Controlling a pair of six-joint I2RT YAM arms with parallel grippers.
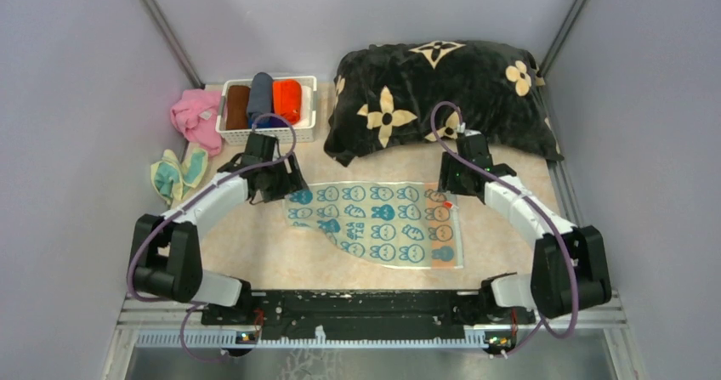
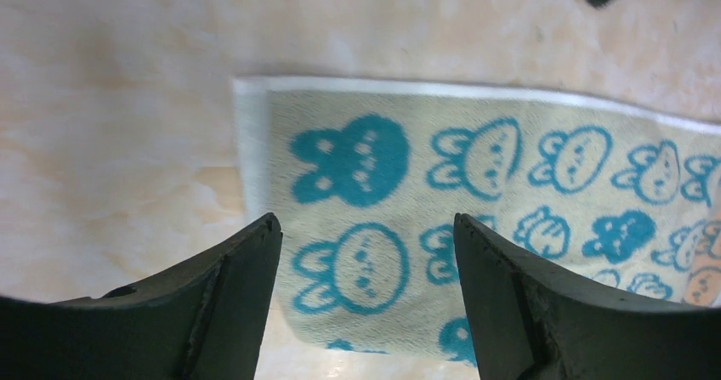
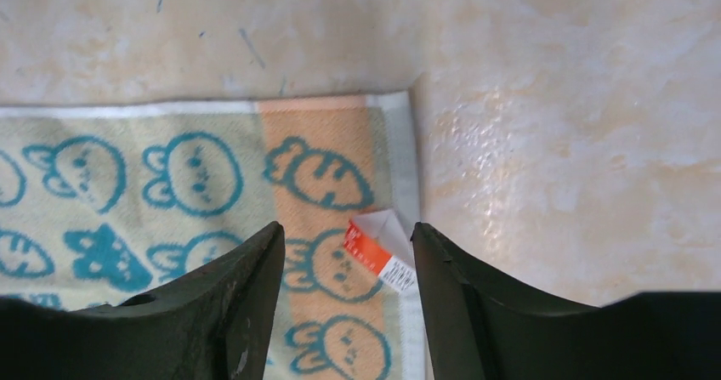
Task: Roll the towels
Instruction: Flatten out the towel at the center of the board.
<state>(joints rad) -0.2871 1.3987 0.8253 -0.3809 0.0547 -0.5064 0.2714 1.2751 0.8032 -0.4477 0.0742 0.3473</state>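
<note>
Tabletop (image 1: 255,248), one bunny-print towel (image 1: 374,223) flat, three rolls (image 1: 262,98) in basket (image 1: 268,134), two pairs of jaws open.

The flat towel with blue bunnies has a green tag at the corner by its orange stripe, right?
Not quite: the small tag is orange-red and white, not green. The right wrist view shows it at the corner of the flat, pale towel with blue bunnies, by the orange stripe.

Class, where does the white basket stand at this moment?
In the top view the white basket stands far back on the left, between the pink cloth and the black flowered cushion.
</note>
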